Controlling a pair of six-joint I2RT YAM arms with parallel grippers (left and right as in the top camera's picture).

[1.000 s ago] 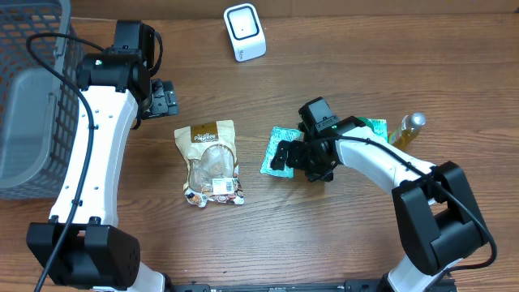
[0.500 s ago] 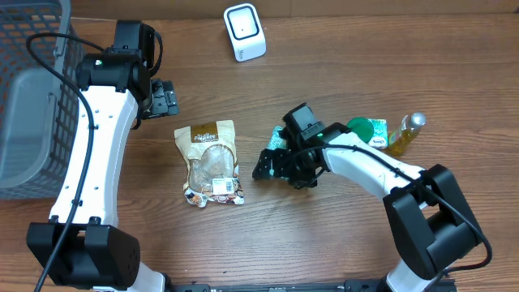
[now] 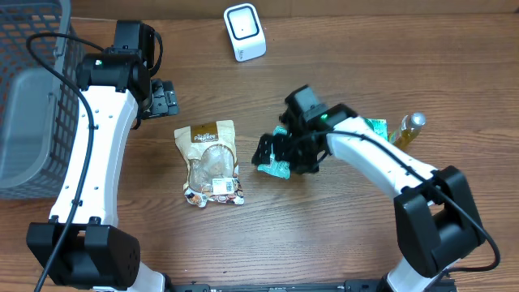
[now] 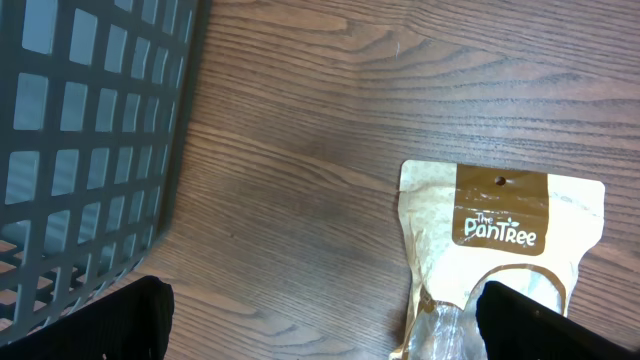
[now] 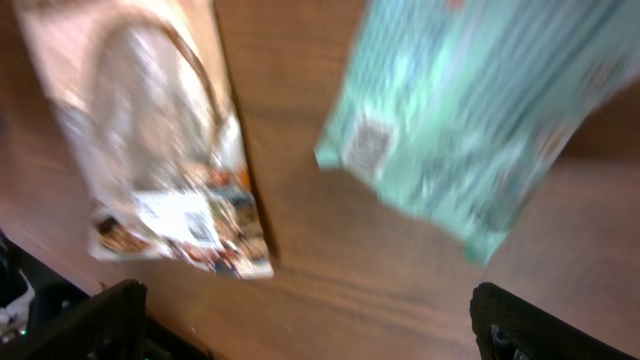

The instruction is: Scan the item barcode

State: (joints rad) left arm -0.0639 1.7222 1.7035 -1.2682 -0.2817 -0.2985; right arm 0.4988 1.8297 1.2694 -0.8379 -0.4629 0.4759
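The right gripper (image 3: 281, 154) hangs with its fingers (image 5: 95, 325) spread wide and holding nothing, over the teal packet (image 5: 460, 130). The packet lies on the wooden table (image 3: 324, 235), just right of the snack pouch (image 3: 211, 161). Its wrist view, though blurred, shows a small square code near the packet's corner, which the arm hides from overhead. The left gripper (image 3: 166, 97) is also wide apart and empty, near the pouch's top edge. Beside it is the grey basket (image 3: 32, 49): overhead shows its floor, the wrist view only mesh wall. The scanner (image 3: 244, 32) stands at the far edge.
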